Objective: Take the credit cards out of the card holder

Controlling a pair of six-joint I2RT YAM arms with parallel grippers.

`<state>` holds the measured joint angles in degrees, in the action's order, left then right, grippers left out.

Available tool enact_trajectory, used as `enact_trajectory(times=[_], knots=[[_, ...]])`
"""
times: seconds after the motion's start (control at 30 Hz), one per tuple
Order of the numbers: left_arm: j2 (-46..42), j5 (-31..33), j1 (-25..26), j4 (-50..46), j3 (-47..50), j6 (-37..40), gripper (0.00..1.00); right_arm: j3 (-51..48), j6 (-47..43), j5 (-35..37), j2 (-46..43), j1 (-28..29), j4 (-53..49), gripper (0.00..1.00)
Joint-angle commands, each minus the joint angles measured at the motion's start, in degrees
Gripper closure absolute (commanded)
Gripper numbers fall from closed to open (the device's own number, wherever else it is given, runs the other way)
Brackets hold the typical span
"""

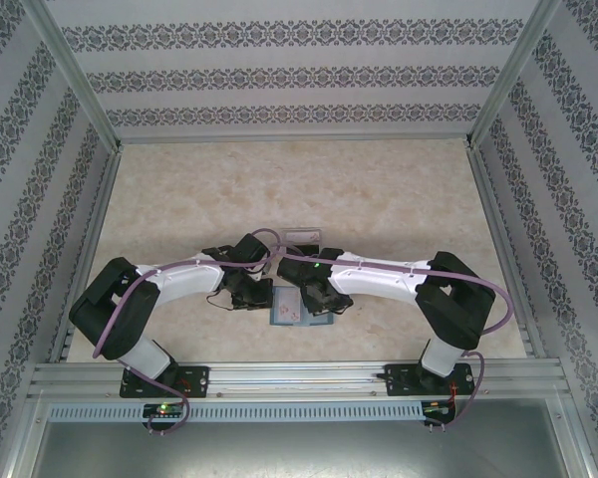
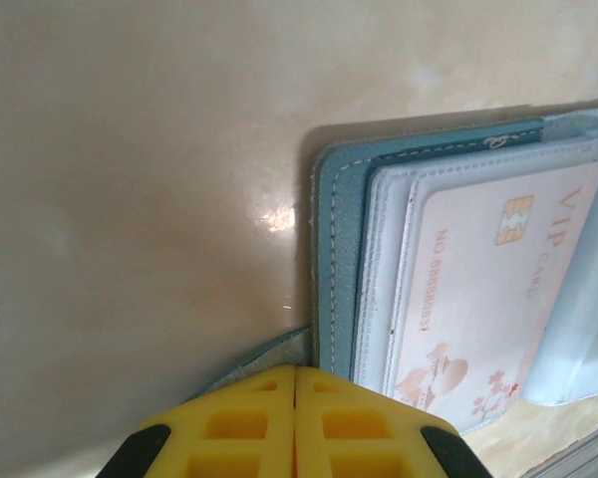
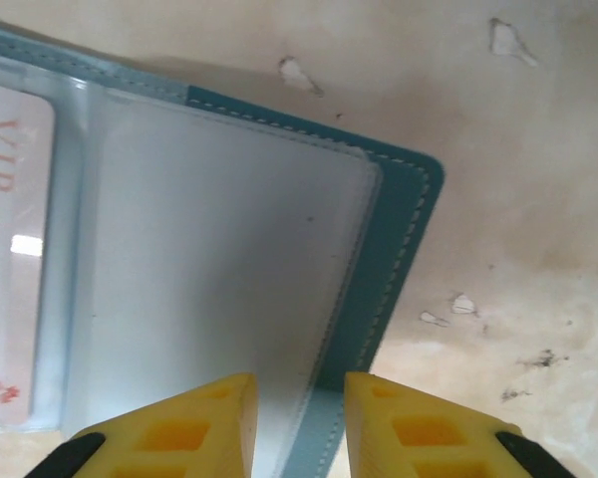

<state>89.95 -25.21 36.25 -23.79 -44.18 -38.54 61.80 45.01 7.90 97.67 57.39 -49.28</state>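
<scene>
Yellow pads of the left gripper [image 2: 295, 383] sat closest to the lens in the left wrist view, pressed flat together with no gap between them. A teal flap of the card holder [image 2: 334, 249] ran up to their tips; whether it was pinched between them could not be told. Just past the pads the card holder lay open on the pale table [image 2: 130, 199], its teal cover edged with white stitching and clear sleeves stacked inside. One credit card [image 2: 498, 289], pale pinkish white with a gold chip and "VIP CARD" lettering, lay inside a sleeve of the card holder.

From the right wrist, the right gripper [image 3: 299, 393] had its two yellow pads apart, standing at the near edge of the card holder with the pale sleeve and teal rim showing in the gap. The sleeve nearest this gripper looked blank.

From above, both arms met over the card holder, left gripper on its left side, right gripper on its right. Beyond the card holder lay a small pale rectangle [image 1: 301, 237], too small to identify.
</scene>
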Motion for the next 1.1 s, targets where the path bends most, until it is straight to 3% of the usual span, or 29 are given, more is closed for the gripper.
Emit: enact_trajectory(times=[0.0, 0.3, 0.53, 0.73, 0.87, 1.07], knots=[[-0.2, 1.0, -0.5, -2.8, -2.0, 0.5, 0.90, 0.2, -0.3, 3.4, 0.1, -0.4, -3.3, 0.69], [-1.2, -0.5, -0.5, -3.5, -5.7, -0.2, 0.89, 2.6, -0.6, 1.2, -4.3, -0.9, -3.4, 0.68], [2.3, -4.0, -0.3, -0.2, -7.4, -0.9, 0.90, 0.7, 0.8, -9.4, -6.0, -2.3, 9.0, 0.79], [5.3, -6.1, 0.2, 2.0, -8.2, -1.5, 0.90, -2.7, 3.1, -16.4, -3.1, -3.9, 18.6, 0.83], [6.8, -8.0, 0.3, 4.4, -7.5, -2.3, 0.90, -5.3, 3.3, -17.1, -1.8, -5.0, 20.8, 0.83], [6.9, -4.8, 0.3, 1.6, -6.5, -0.8, 0.90, -7.4, 2.0, -13.9, -0.3, -6.0, 18.6, 0.84]])
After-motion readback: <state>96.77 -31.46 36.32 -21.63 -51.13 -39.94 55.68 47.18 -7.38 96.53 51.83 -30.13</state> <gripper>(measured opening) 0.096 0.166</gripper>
